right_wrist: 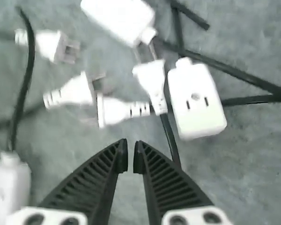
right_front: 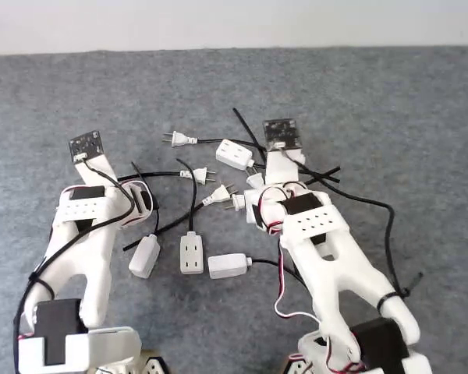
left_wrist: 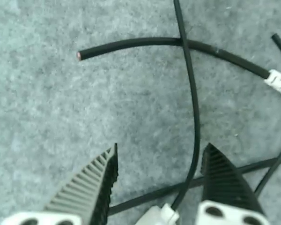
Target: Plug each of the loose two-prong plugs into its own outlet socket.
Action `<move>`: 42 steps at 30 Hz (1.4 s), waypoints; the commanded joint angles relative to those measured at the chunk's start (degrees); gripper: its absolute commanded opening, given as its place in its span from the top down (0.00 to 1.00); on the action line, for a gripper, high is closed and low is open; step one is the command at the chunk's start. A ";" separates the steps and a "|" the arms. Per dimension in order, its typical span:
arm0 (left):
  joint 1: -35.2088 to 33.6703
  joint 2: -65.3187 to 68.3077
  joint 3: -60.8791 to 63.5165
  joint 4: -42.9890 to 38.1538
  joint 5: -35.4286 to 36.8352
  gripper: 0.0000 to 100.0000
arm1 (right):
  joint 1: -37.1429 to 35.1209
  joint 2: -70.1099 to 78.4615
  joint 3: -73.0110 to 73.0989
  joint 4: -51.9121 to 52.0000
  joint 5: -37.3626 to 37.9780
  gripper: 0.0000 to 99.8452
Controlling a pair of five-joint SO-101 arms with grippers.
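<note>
Grey felted tabletop point(right_front: 421, 117), centre: several white two-prong plugs point(right_wrist: 70, 91) on black cords, laid loose among white outlet sockets point(right_wrist: 196, 101); none is seen mated. Step judged: first pickup. Right gripper point(right_wrist: 130, 157) is held near the plugs, fingers almost closed and empty; reopening is called for. Left gripper point(left_wrist: 161, 152) fingers are spread wide over a black cord point(left_wrist: 194, 103).

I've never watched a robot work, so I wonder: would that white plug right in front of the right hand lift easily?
Probably light: the white plug looks small and rigid. Its black cord looks floppy and tangled among others, so it may drag neighbours. The smooth body might twist in the right hand.
</note>
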State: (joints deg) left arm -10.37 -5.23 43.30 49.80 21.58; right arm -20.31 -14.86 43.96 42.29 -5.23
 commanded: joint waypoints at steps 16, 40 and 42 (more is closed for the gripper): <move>-0.26 0.00 -2.59 -4.92 -0.53 0.73 | 8.84 -18.42 13.10 14.99 15.03 0.89; -0.26 0.00 -2.59 -4.92 -0.53 0.73 | 8.13 -18.24 20.40 9.01 15.91 0.87; -0.26 0.00 -2.59 -4.92 -0.53 0.73 | 8.04 -18.24 20.57 8.75 16.00 0.87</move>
State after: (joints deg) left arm -10.37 -5.05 43.30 46.02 21.49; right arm -12.92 -32.18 64.79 52.22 10.07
